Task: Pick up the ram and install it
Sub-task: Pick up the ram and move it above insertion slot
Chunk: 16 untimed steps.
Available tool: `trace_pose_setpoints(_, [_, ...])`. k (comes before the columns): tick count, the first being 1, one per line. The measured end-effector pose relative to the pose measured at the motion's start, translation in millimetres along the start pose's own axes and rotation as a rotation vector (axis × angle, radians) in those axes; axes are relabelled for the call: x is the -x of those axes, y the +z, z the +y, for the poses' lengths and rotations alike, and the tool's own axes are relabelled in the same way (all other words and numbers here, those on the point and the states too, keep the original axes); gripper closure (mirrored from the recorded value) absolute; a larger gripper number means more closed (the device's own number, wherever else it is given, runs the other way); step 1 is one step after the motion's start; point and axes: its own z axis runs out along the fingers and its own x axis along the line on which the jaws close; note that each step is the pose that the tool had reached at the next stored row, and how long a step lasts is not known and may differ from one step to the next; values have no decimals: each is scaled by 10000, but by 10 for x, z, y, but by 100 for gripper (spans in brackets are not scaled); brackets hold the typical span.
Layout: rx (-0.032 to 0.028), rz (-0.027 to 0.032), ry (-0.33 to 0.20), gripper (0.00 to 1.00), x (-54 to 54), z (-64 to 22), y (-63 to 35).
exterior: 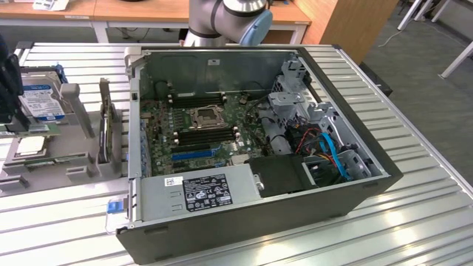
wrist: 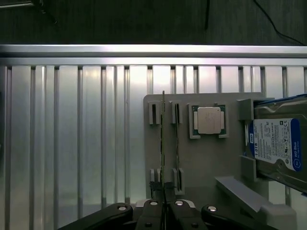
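The ram (wrist: pixel 163 143) is a thin green stick seen edge-on, running along the grey holder block (wrist: pixel 201 163) and reaching past its slot ends. My gripper (wrist: pixel 163 206) is shut on the ram's near end, the two fingers pressed against its sides. In the exterior view the gripper (exterior: pixel 13 119) hangs at the far left with the green ram (exterior: pixel 33 128) under it, just above the holder. The black memory slots (exterior: pixel 196 100) sit on the motherboard inside the open computer case (exterior: pixel 355 111), well to the exterior view's right of the gripper.
A second green stick (wrist: pixel 176 143) stands in the neighbouring holder slot. A processor chip (wrist: pixel 209 120) and a silver hard drive with a blue label (wrist: pixel 278 143) rest on the same holder. The power supply (exterior: pixel 199 191) fills the case's near corner. Ribbed metal tabletop (wrist: pixel 72 143) surrounds everything.
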Motion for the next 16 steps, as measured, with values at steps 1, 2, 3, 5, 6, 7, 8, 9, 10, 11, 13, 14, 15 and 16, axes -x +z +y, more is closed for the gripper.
trace_pose_setpoints(1, [0,0,0,88,1,1,-24])
trace_pose_setpoints(2, [0,0,0,88,1,2,-48])
trace_pose_setpoints(3, [0,0,0,88,2,3,-70])
trace_pose_setpoints(5, [1,1,0,88,3,5,-118])
trace_pose_setpoints(6, [0,0,0,88,3,6,-145])
trace_pose_setpoints(7, [0,0,0,88,4,8,-170])
trace_pose_setpoints(8, [0,0,0,88,5,9,-193])
trace_pose_setpoints(9, [0,0,0,88,5,10,-213])
trace_pose_setpoints(10, [0,0,0,88,6,10,-233])
trace_pose_setpoints(11, [1,0,-1,88,6,11,-252])
trace_pose_setpoints(13, [1,0,-1,88,7,13,-290])
trace_pose_setpoints(14, [1,0,0,88,7,14,-306])
trace_pose_setpoints(15, [2,0,0,88,8,14,-324])
trace_pose_setpoints(16, [2,0,-1,88,8,15,-342])
